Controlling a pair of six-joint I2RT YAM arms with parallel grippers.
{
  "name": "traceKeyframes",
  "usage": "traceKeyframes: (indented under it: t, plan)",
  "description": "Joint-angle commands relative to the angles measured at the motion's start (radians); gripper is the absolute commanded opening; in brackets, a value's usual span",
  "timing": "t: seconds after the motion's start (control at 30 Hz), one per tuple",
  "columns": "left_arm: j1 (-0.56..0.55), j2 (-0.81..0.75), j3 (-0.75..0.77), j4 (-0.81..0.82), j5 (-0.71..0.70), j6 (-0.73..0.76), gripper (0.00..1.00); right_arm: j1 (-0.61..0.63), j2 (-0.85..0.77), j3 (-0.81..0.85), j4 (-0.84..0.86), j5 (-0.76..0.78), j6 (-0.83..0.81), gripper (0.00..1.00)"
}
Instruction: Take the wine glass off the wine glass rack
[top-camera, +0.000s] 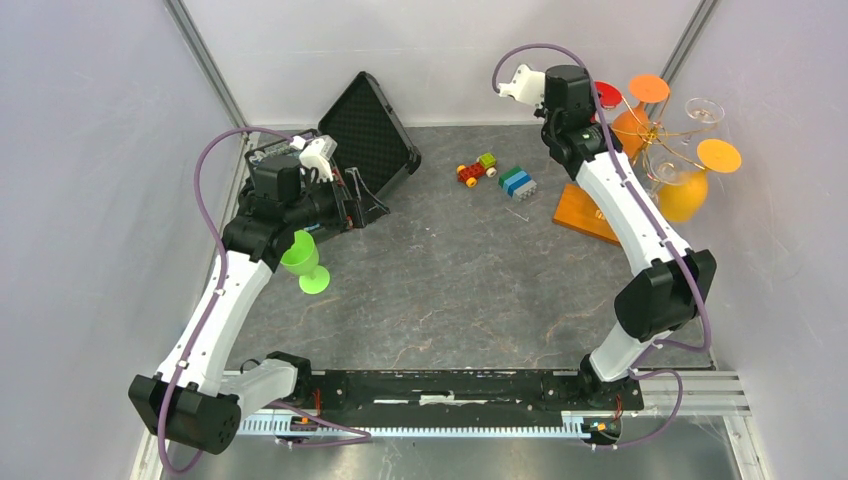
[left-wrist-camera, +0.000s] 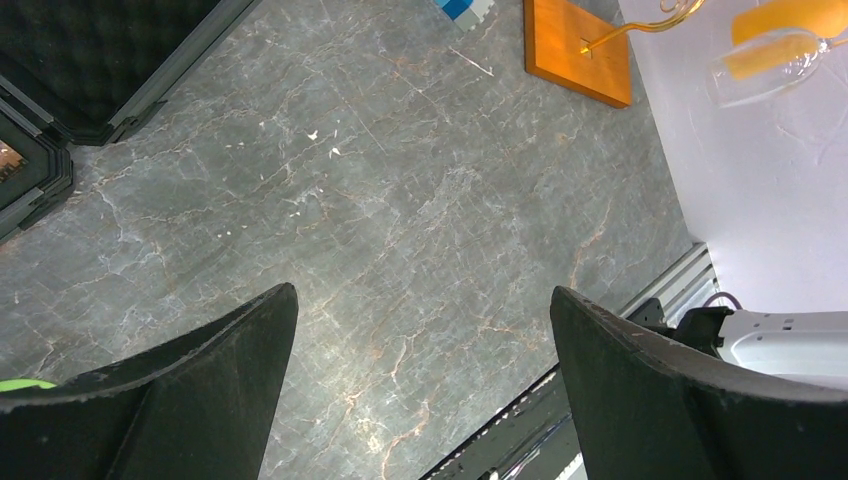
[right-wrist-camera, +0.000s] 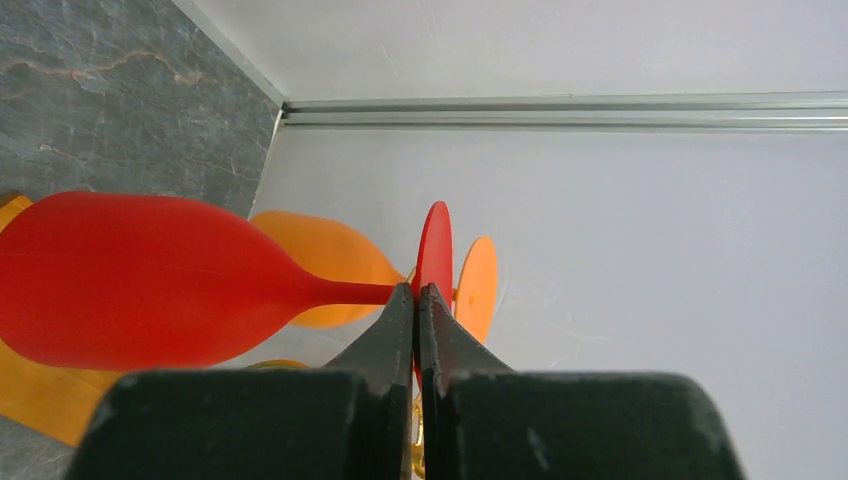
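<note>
Nearest, at the bottom of the top view, both arms are bolted to a black rail (top-camera: 450, 385) along the counter's (top-camera: 440, 290) near edge. The counter is a dark grey, stone-look sheet with pale and rusty veins and a few white scuffs.

At left centre a green wine glass (top-camera: 305, 262) stands upright on the counter, just beside the left arm (top-camera: 215, 310). In the left wrist view the left jaws are spread wide above bare counter.

Further back, at upper centre, lie a toy car (top-camera: 476, 169) and a stack of blue and green blocks (top-camera: 517, 181). An open black case (top-camera: 375, 130) sits at upper left.

At upper right the wine glass rack (top-camera: 585, 213) stands close to the right wall. An orange glass (top-camera: 685, 195) and a clear glass (top-camera: 703, 108) hang among its gold wire arms. The right arm (top-camera: 625, 195) reaches up to the rack.

In the right wrist view the right jaws are pressed together. Their tips sit where the stem of the red wine glass (right-wrist-camera: 130, 280) meets its foot, and I cannot tell whether they nip it. The red glass is at the rack, lying sideways across the frame.

Behind everything, plain pale walls (top-camera: 450, 50) meet the counter along an aluminium frame strip (right-wrist-camera: 560, 110).
</note>
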Motion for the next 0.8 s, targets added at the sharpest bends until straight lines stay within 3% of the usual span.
traceKeyframes:
  t: [0.0, 0.4, 0.77]
  plan:
    - [0.004, -0.011, 0.012, 0.031, -0.002, 0.053, 1.0, 0.023, -0.037, 0.01, 0.035, 0.038, -0.012, 0.0]
    - [0.003, -0.01, 0.009, 0.026, -0.007, 0.058, 1.0, 0.008, -0.003, 0.017, 0.257, 0.182, -0.09, 0.0]
    - [0.005, -0.013, 0.011, 0.018, -0.013, 0.068, 1.0, -0.025, 0.026, 0.003, 0.289, 0.225, -0.084, 0.0]
